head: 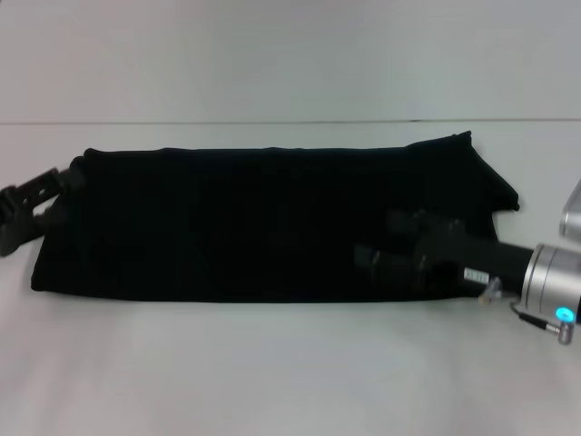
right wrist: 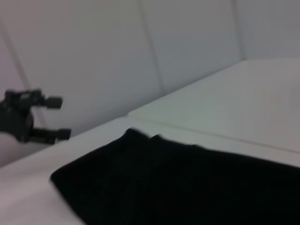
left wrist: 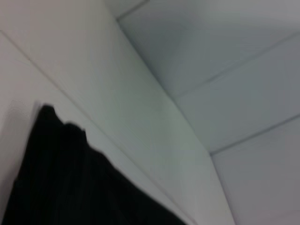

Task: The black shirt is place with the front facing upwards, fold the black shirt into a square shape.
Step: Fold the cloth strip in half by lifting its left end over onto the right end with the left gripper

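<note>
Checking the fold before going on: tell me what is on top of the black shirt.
Over the black shirt reaches only the right gripper, near its right end. Left gripper sits at the left edge. Any print is hidden.

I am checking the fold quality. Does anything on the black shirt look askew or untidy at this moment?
Yes. The black cloth shirt lies as a long folded band on the white table, but at its right end a pointed flap sticks out past the band's edge. The right pincer is over that end; the left pincer is at the other.

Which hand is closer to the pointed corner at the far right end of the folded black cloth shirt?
Right. The right hand is over the black cloth shirt near that corner; the left hand sits at the opposite end.
</note>
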Robot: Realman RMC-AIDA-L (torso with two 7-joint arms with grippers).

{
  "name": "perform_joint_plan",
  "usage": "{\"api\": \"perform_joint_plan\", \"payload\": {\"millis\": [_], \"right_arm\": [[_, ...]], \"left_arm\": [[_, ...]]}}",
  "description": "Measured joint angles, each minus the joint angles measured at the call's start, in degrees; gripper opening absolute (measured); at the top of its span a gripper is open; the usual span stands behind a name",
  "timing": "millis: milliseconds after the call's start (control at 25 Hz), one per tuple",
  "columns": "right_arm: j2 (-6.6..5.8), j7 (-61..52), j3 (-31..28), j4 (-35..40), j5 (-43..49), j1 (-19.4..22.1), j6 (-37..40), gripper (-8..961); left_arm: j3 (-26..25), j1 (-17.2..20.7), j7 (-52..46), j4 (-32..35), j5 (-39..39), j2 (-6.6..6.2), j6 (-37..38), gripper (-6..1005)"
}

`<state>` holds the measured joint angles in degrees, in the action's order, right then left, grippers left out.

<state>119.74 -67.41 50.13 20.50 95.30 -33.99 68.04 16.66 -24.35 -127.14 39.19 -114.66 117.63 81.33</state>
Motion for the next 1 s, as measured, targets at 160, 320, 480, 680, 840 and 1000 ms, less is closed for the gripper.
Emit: {"api": "perform_joint_plan", "payload": {"millis": [160,320,480,680,840,1000], "right_arm": [[0.06,4.7,3.1,-0.5,0.0,1.3,1.7,931],[0.16,9.0,6.5,-0.6,0.0,1.7,1.6,930],[0.29,10.8,6.8,-0.6,-0.2,1.7,1.3,930],[0.31,10.9,7.1,-0.3,-0.4,1.6,1.3,930],[0.32,10.9,7.2,-0.3,-0.4,1.7,1.2,929],[0.31,10.9,6.9,-0.3,-0.4,1.8,1.2,929]], "left_arm": [[-0.2,2.1,-5.8,4.2,-5.7,-0.51,6.9,860],[-4.0,2.4,-10.4,5.5,-12.8,-1.26,10.1,857],[-7.8,2.6,-12.8,5.4,-14.9,-1.73,10.2,855],[-7.8,1.7,-14.9,4.7,-18.4,-2.13,6.5,852],[-8.0,0.8,-15.8,1.9,-20.2,-2.51,2.9,849],[-7.8,0.2,-16.4,-0.3,-20.2,-2.66,0.2,847]]}}
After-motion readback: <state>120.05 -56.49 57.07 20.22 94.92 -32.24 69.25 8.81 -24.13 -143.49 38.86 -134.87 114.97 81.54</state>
